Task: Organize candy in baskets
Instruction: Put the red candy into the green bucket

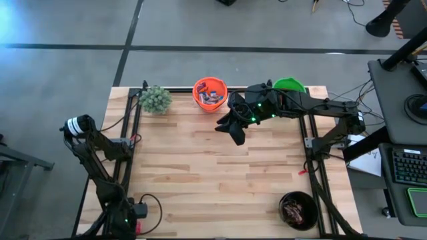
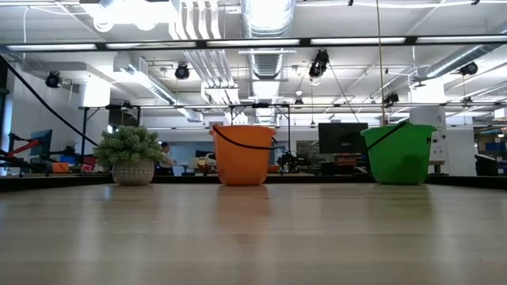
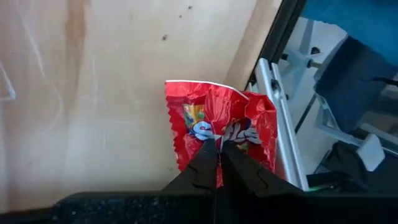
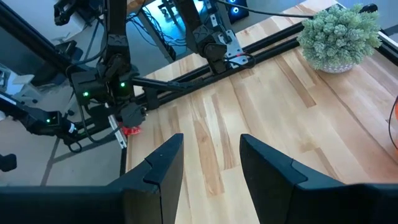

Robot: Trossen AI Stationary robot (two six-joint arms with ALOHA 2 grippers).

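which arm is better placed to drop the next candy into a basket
Left. Its fingers are already shut on a red candy wrapper at the table's left edge. The right gripper is open and empty near the orange basket.

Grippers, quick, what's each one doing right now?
Left gripper: fingers shut on a red candy wrapper at the table's left edge.
Right gripper: fingers open, empty, above the table near the orange basket.

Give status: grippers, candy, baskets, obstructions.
Left gripper shut on red candy at table's left edge. Right gripper open, empty, beside orange basket. Candy in orange and black basket. No obstructions seen.
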